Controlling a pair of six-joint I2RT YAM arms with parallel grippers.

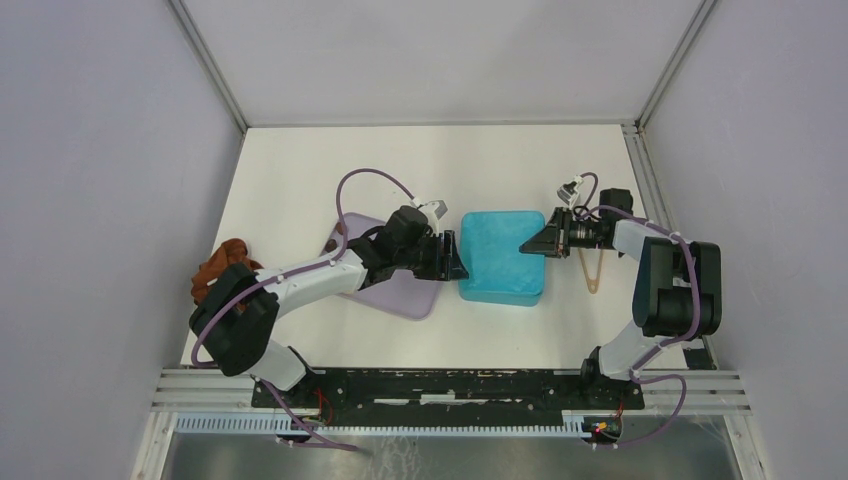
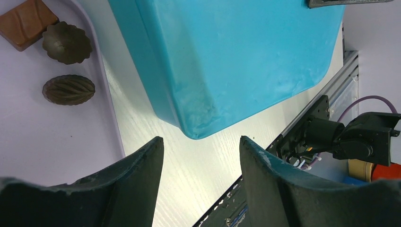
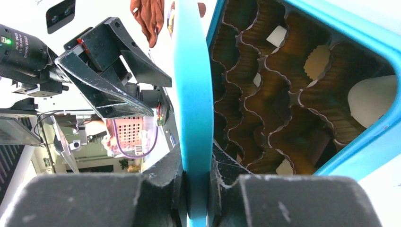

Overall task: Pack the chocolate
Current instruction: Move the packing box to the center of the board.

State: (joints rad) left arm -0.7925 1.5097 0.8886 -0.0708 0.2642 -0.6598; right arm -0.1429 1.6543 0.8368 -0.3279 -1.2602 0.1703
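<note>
Three small brown chocolate pieces (image 2: pixel 68 90) are seen on a flat lilac tray (image 2: pixel 42 151). Some cream-white pieces (image 3: pixel 318 60) are tucked in the brown cups (image 3: pixel 265 90) of a square teal box (image 1: pixel 500 268) on the white desk (image 1: pixel 300 170). Its thin teal lid (image 3: pixel 191 94) is pinched by the right hand (image 3: pixel 196 170). The left hand (image 2: pixel 201 146) is held wide beside the box.

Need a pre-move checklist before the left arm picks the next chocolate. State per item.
1. Clamp of right gripper on lid: ok.
2. Open, empty left gripper: ok.
3. Loose chocolates on tray, in the left wrist view: ok.
4. Free cups in insert: ok, several look empty.
5. Gap under lid wide enough for left gripper: cannot tell.
</note>
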